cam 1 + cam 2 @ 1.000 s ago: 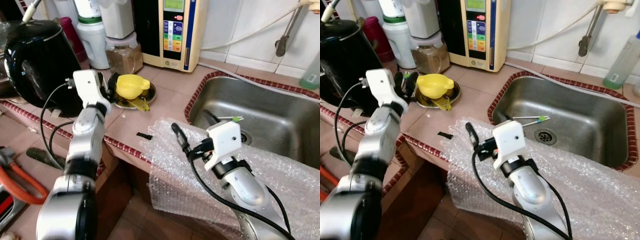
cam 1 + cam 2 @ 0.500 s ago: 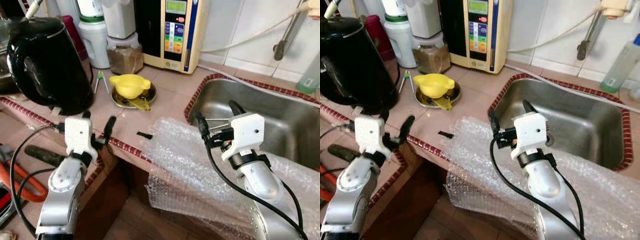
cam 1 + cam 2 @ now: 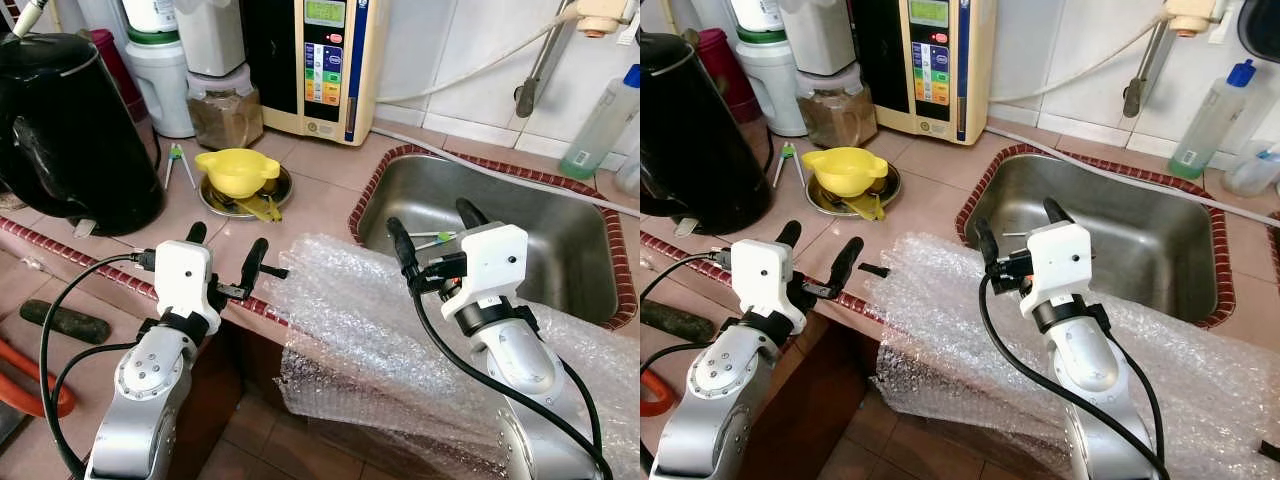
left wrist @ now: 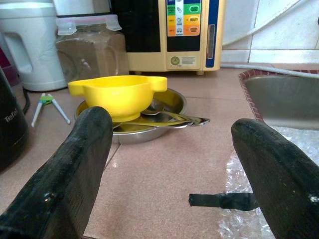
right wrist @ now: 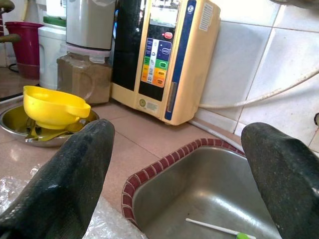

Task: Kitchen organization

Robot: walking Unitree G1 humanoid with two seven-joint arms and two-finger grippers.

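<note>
A sheet of bubble wrap [image 3: 360, 330] hangs over the counter's front edge beside the steel sink [image 3: 540, 250]. A yellow bowl [image 3: 236, 171] sits in a steel dish [image 4: 174, 105] with cutlery, further back on the counter. My left gripper [image 3: 225, 250] is open at the counter's front edge, just left of the wrap, with nothing between its fingers [image 4: 75, 169]. My right gripper [image 3: 433, 225] is open and empty above the wrap, at the sink's near rim. A short black strip [image 4: 219, 200] lies on the tiles at the wrap's edge.
A black kettle [image 3: 70, 130] stands at the left. A jar [image 3: 223, 105], a white jug [image 3: 160, 70] and a cream water machine [image 3: 315, 60] line the back wall. Green-tipped sticks [image 3: 445, 237] lie in the sink. A soap bottle [image 3: 600, 125] is behind it.
My left gripper has come down from beside the yellow bowl to the counter's front edge. My right gripper has risen toward the sink rim. The camera has shifted.
</note>
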